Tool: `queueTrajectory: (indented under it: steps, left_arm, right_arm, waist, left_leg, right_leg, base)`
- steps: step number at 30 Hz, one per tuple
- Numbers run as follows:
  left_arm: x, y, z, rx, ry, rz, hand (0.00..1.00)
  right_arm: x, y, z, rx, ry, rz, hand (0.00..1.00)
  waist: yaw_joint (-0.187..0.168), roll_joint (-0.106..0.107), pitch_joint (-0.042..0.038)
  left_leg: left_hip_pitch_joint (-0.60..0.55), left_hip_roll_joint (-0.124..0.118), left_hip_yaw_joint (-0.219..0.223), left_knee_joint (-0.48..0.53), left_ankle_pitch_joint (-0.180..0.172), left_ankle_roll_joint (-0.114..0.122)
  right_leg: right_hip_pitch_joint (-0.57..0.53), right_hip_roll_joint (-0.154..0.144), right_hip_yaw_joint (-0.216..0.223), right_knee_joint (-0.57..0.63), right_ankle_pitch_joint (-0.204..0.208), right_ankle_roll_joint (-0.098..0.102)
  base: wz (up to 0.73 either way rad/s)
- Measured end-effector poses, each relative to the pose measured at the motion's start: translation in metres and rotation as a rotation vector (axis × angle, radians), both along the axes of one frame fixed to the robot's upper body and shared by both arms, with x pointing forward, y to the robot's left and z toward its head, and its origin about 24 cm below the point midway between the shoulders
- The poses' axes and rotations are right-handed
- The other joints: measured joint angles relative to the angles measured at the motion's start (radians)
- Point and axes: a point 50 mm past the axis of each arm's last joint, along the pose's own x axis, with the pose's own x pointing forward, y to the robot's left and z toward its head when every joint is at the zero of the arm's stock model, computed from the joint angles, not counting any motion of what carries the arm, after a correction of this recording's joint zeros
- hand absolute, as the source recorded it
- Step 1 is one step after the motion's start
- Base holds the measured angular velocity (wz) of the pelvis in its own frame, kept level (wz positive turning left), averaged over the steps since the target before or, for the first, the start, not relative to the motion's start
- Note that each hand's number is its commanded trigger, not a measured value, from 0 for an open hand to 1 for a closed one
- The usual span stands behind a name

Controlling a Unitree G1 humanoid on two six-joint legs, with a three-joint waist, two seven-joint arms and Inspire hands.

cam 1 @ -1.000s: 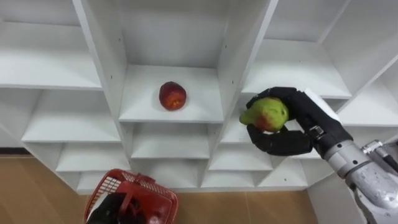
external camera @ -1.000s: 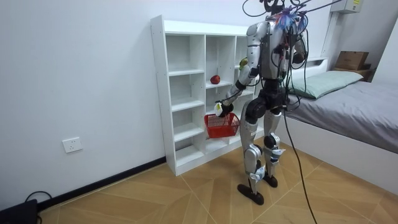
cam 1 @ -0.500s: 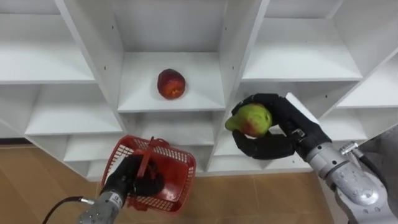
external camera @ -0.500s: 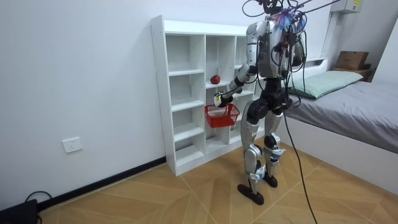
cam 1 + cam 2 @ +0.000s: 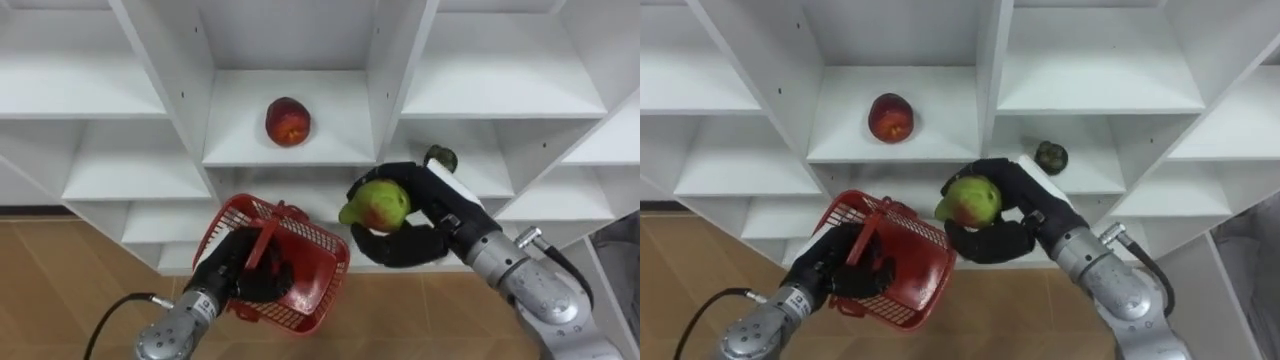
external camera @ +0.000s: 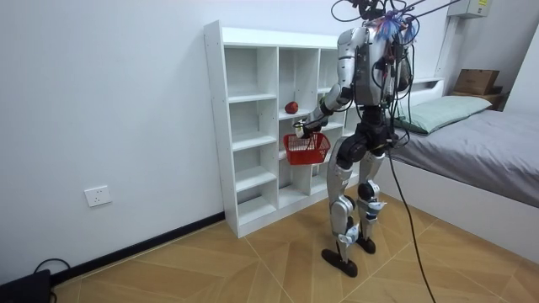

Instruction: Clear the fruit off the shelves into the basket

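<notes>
My right hand (image 5: 405, 245) is curled round a green and red fruit (image 5: 376, 205). It holds the fruit up in front of the white closet (image 5: 390, 60), just beside the rim of the red basket (image 5: 315, 280). My left hand (image 5: 235, 275) grips the basket by its handle (image 5: 264, 240). A red fruit (image 5: 288, 121) sits on a middle shelf. A small dark fruit (image 5: 1050, 155) sits one shelf over, to the right. I stand close to the closet, with a bed (image 6: 480, 143) behind me.

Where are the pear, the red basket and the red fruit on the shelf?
pear (image 5: 378, 205): left eye view, middle of its green skin.
red basket (image 5: 322, 268): left eye view, mesh wall beside the pear.
red fruit (image 5: 288, 121): left eye view, centre of the fruit.
</notes>
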Motion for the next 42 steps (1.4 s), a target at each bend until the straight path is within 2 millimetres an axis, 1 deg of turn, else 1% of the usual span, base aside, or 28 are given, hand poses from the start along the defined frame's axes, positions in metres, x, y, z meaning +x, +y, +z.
queueTrajectory:
  steps: [4, 9, 14, 19, 24, 29, 36, 42]
  left_arm:
    - [0.000, -0.011, 0.002, -0.043, 0.004, -0.063, 1.00]
    - [0.001, -0.017, 0.004, -0.066, 0.001, -0.109, 1.00]
    - [0.003, -0.025, 0.011, -0.077, -0.032, -0.141, 1.00]
    - [0.006, -0.026, 0.019, -0.076, -0.067, -0.155, 1.00]
    - [0.007, -0.025, 0.022, -0.071, -0.081, -0.163, 1.00]
    - [0.007, -0.025, 0.025, -0.071, -0.091, -0.167, 1.00]
    - [0.012, -0.026, 0.036, -0.081, -0.141, -0.166, 1.00]
    - [0.009, -0.024, 0.034, -0.078, -0.134, -0.166, 1.00]
  right_arm:
    - [0.000, 0.011, -0.004, -0.010, 0.012, 0.041, 1.00]
    - [-0.001, 0.016, -0.005, 0.008, 0.020, 0.059, 1.00]
    - [-0.004, 0.020, -0.013, 0.003, 0.057, 0.076, 1.00]
    - [-0.001, 0.019, -0.009, 0.044, 0.059, 0.083, 1.00]
    - [-0.001, 0.019, -0.009, 0.065, 0.068, 0.085, 1.00]
    - [-0.001, 0.017, -0.011, 0.085, 0.076, 0.078, 1.00]
    - [0.000, 0.015, -0.007, 0.141, 0.053, 0.068, 1.00]
    - [-0.001, 0.014, -0.011, 0.144, 0.055, 0.062, 1.00]
  waist:
    - [-0.001, -0.001, 0.0009]
    - [0.002, -0.003, 0.0019]
    - [0.005, -0.003, 0.0023]
    - [0.005, -0.003, 0.0023]
    - [0.004, -0.003, 0.0022]
    - [0.015, -0.001, 0.0025]
    - [0.023, 0.000, 0.0019]
    - [0.023, -0.001, 0.0015]
  left_leg:
    - [-0.020, -0.002, 0.001, 0.004, 0.002, 0.003]
    - [-0.031, -0.002, 0.001, 0.008, 0.002, 0.003]
    - [-0.035, -0.002, 0.001, 0.010, 0.002, 0.003]
    - [-0.035, -0.002, 0.000, 0.010, 0.002, 0.003]
    - [-0.036, -0.001, 0.000, 0.014, 0.002, 0.003]
    - [-0.036, -0.001, 0.000, 0.015, 0.002, 0.003]
    - [-0.042, 0.000, 0.000, 0.015, 0.002, 0.003]
    - [-0.043, -0.002, 0.004, 0.015, 0.002, 0.003]
  right_leg:
    - [-0.024, -0.003, 0.003, 0.013, -0.001, -0.001]
    - [-0.035, -0.004, 0.007, 0.015, -0.002, -0.001]
    - [-0.038, -0.004, 0.006, 0.014, -0.002, -0.001]
    - [-0.038, -0.004, 0.006, 0.015, -0.002, -0.001]
    - [-0.037, -0.004, 0.006, 0.015, -0.002, -0.001]
    - [-0.038, -0.004, 0.006, 0.017, -0.002, -0.001]
    - [-0.040, -0.005, -0.004, 0.018, -0.002, -0.001]
    - [-0.049, -0.008, -0.002, 0.031, -0.004, -0.002]
  base:
    - [0.00]
    - [0.00]
    - [0.00]
    - [0.00]
    - [0.00]
    - [0.00]
    - [0.02]
    - [-0.02]
